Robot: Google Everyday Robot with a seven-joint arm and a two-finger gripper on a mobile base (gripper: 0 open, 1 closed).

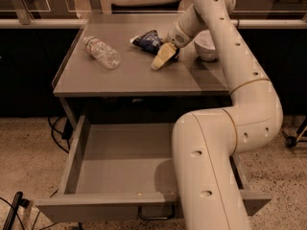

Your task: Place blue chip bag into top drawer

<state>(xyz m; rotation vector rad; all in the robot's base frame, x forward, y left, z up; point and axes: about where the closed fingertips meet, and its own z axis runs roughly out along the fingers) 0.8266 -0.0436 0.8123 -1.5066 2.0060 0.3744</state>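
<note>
The blue chip bag [147, 40] lies wrinkled on the grey table [124, 78], near the back middle. My gripper [162, 58] hangs low over the right part of the bag, close to or touching it. The top drawer [96, 207] stands pulled out below the table, with nothing in it and its dark loop handle [156, 215] at the front. My white arm rises from the lower right and covers the drawer's right part.
A clear plastic water bottle [101, 52] lies on its side at the table's left. A white bowl [207, 45] stands at the back right, just right of my wrist. Cables [57, 128] lie on the speckled floor at the left.
</note>
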